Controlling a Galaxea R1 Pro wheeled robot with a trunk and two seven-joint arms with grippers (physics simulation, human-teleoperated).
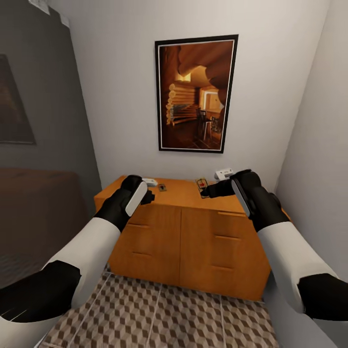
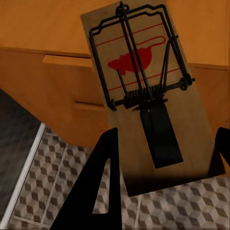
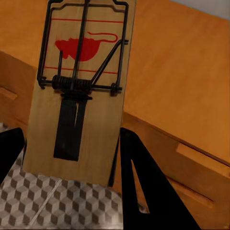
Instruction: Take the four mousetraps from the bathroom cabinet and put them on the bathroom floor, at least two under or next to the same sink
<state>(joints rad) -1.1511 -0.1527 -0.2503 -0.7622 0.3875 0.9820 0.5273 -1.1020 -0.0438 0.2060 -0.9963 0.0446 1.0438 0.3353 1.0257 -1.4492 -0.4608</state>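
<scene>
My left gripper [image 2: 165, 143] is shut on a mousetrap [image 2: 139, 81], a brown wooden slab with a dark wire spring and a red mouse print. My right gripper [image 3: 72, 139] is shut on a second mousetrap [image 3: 81, 86] of the same kind. In the head view the left gripper [image 1: 149, 197] and the right gripper [image 1: 209, 191] hover over the front of an orange-brown wooden cabinet [image 1: 183, 237]. A small trap shows just beyond each: one [image 1: 163, 187] at the left, one [image 1: 201, 183] at the right. The cube-patterned bathroom floor [image 1: 169, 314] lies below. The white cabinet and the sink are out of view.
Two small white objects [image 1: 150, 182] [image 1: 223, 173] show over the wooden cabinet's top. A framed picture [image 1: 195, 94] hangs on the white wall behind. A dark grey wall closes the left side and a white wall the right, leaving a narrow space.
</scene>
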